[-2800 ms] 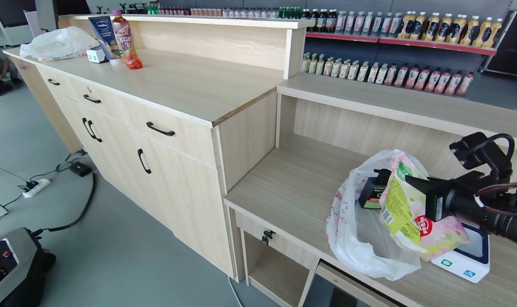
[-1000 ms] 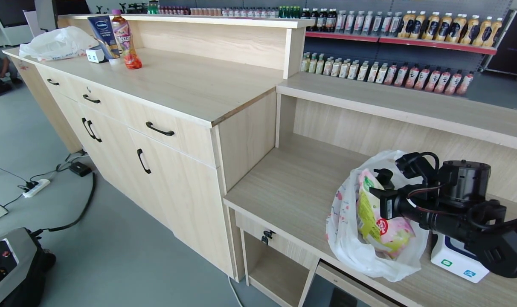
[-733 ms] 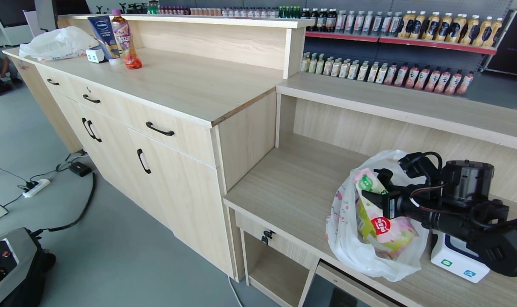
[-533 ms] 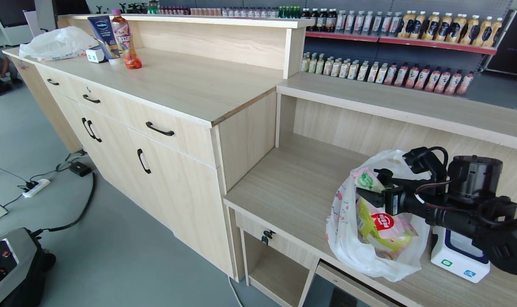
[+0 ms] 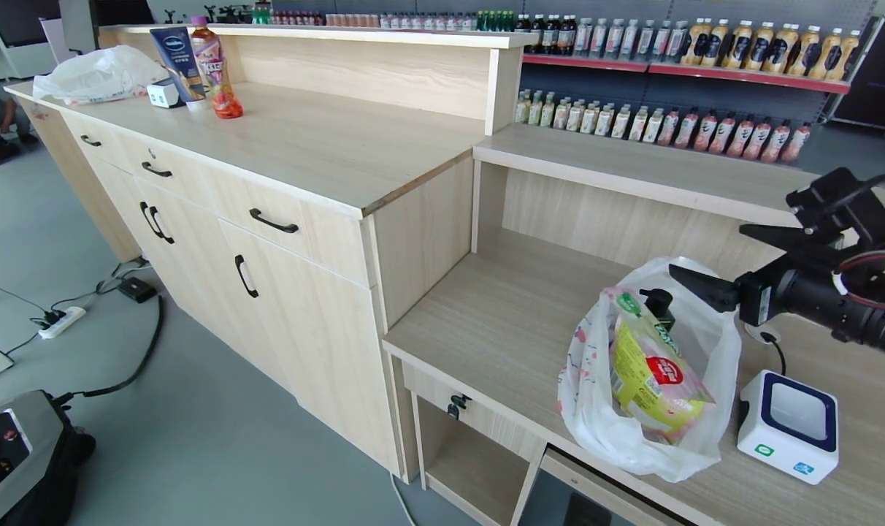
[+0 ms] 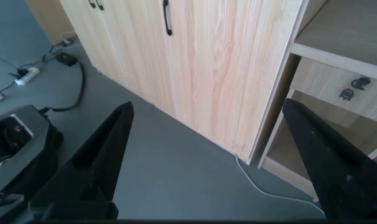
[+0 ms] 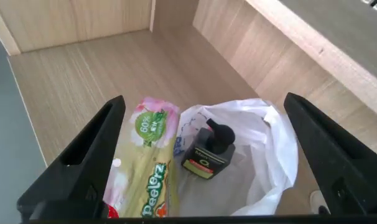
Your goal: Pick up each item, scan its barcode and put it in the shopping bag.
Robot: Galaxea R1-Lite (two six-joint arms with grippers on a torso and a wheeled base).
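Lying in the shopping bag, the snack packet is judged bagged; the right arm's jaws are spread wide, so another item must be fetched.

Bottle rows on red-edged shelves

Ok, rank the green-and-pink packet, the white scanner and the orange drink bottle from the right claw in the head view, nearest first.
1. The green-and-pink packet, in the shopping bag just below the right claw.
2. The white scanner, on the counter right of the bag.
3. The orange drink bottle, far left on the upper counter.
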